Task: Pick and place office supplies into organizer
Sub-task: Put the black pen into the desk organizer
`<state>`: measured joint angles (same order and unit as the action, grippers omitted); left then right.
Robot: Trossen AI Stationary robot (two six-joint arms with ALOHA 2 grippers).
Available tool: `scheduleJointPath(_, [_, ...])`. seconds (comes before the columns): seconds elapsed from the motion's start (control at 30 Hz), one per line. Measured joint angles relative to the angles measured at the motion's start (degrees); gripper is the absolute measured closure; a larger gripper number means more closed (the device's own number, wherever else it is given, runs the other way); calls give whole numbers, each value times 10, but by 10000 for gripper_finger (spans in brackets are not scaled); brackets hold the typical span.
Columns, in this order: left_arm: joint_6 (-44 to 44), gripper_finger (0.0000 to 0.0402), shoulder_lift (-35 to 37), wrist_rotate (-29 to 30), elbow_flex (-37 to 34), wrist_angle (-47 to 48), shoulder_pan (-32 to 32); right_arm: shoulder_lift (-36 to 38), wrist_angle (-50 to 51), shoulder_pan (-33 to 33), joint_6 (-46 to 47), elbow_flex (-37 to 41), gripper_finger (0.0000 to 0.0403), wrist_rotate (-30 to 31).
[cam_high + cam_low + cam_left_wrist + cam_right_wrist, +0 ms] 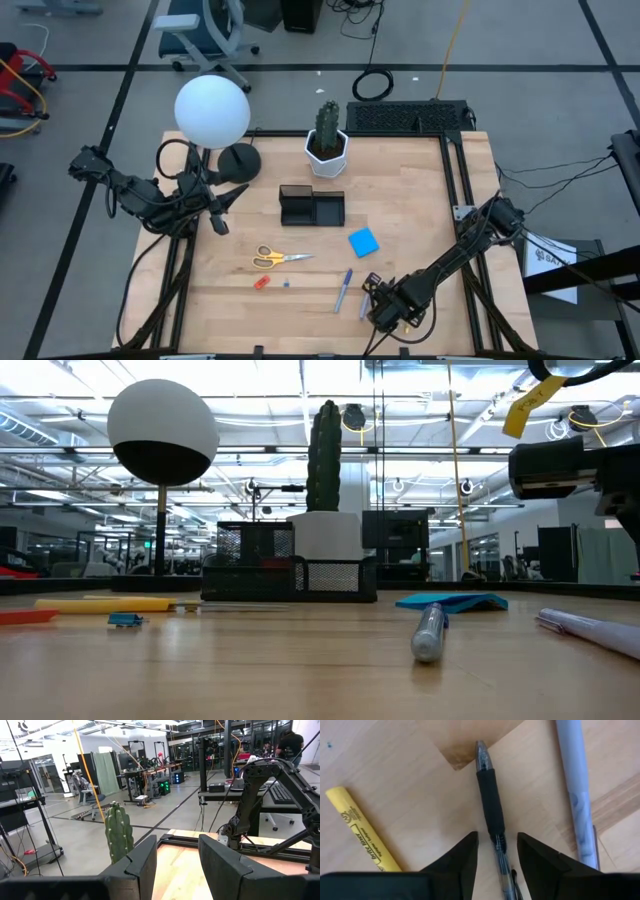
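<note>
My right gripper (497, 840) points down near the table's near edge, right of the middle (385, 305). It is open, and its fingers stand on either side of a black pen (489, 805) that lies on the wood, without touching it. A yellow highlighter (362, 830) and a pale blue pen (577, 790) lie to either side of it. The black organizer (311, 207) stands mid-table. The yellow-handled scissors (278, 258), a blue sticky-note pad (363, 242), a blue pen (343, 290) and a red-orange piece (261, 283) lie on the table. My left gripper (177, 850) is open, held level above the table's left side (218, 215).
A cactus in a white pot (327, 150) stands behind the organizer, a globe lamp (212, 110) at the far left, and a black keyboard (405, 117) at the far edge. Bare wood lies between the organizer and the pens.
</note>
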<state>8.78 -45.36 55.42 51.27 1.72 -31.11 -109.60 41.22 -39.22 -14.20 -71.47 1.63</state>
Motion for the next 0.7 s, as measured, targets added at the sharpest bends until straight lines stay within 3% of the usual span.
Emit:
scheduleJointPath(0.23, [0,250,0,0,0,0,0,-1,-2,1,-1,1,300,-4])
scheduleJointPath(0.57, [0,250,0,0,0,0,0,-2,-3,5,-6,2,377,-11])
scheduleJointPath(0.7, [0,250,0,0,0,0,0,-2,-4,10,-6,2,384,-18])
